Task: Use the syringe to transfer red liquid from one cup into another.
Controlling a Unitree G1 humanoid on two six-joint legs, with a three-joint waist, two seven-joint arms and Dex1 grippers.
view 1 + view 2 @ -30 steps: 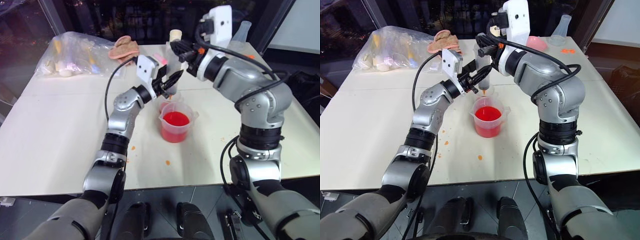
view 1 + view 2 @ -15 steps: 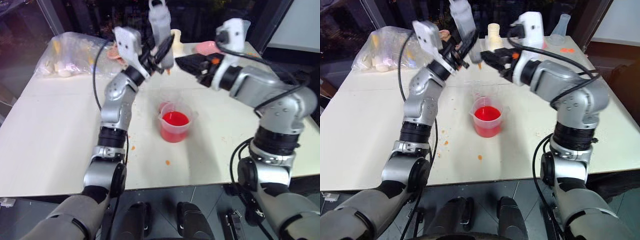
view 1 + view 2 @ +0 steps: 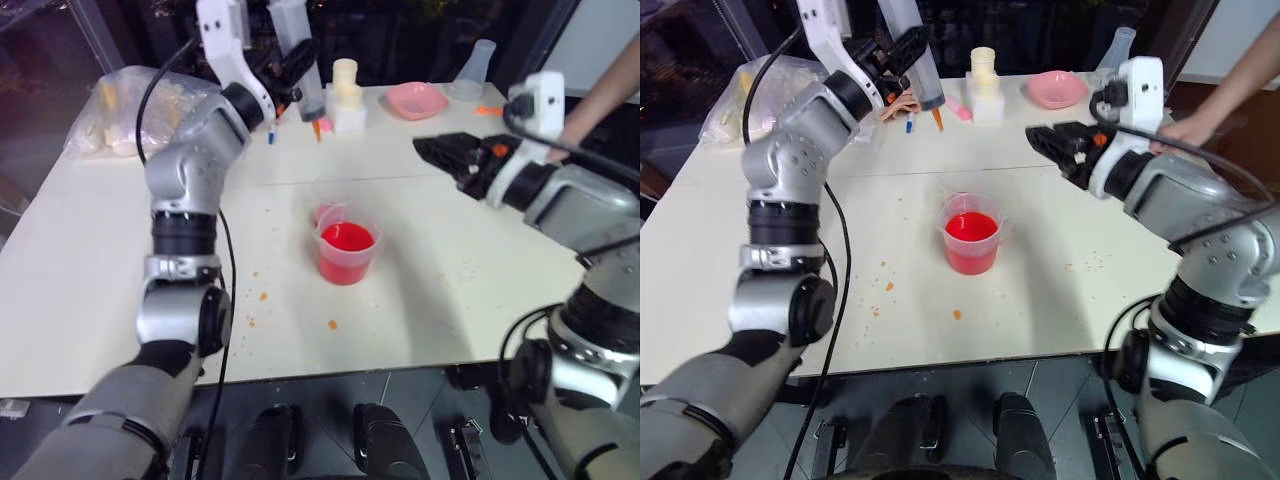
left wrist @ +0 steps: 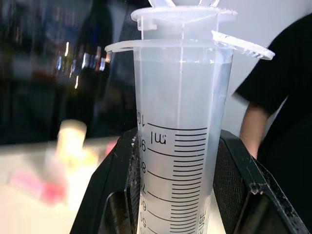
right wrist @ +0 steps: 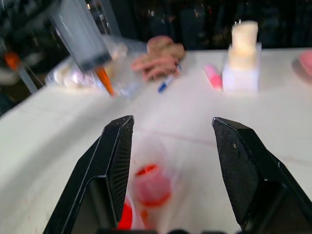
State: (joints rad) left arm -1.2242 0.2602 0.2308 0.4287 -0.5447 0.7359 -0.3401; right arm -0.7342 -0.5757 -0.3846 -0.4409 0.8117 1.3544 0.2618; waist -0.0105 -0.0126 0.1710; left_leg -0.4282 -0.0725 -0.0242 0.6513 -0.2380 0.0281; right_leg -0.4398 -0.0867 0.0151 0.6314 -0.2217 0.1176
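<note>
My left gripper (image 3: 278, 68) is raised high at the back left, shut on the syringe (image 3: 303, 62). The syringe hangs tilted with its orange tip (image 3: 316, 128) pointing down, above the far part of the table. In the left wrist view the syringe barrel (image 4: 178, 136) looks pale between my black fingers (image 4: 109, 195), and its plunger is pushed in. The spouted cup (image 3: 347, 252) of red liquid (image 3: 347, 238) stands mid-table. The smaller cup (image 3: 327, 212) touches it from behind. My right gripper (image 3: 440, 152) hovers open to the right of both cups, holding nothing.
A person's arm (image 3: 600, 95) reaches in at the far right. At the back of the table are a plastic bag (image 3: 140, 105), a white block with a cream bottle (image 3: 345, 100), a pink bowl (image 3: 418, 98) and a clear flask (image 3: 475, 68). Orange drips (image 3: 334, 324) spot the table.
My left arm lifted the syringe up and leftward, away from the cups. My right gripper opened, left the plunger and drew back to the right. A person's arm appeared at the right.
</note>
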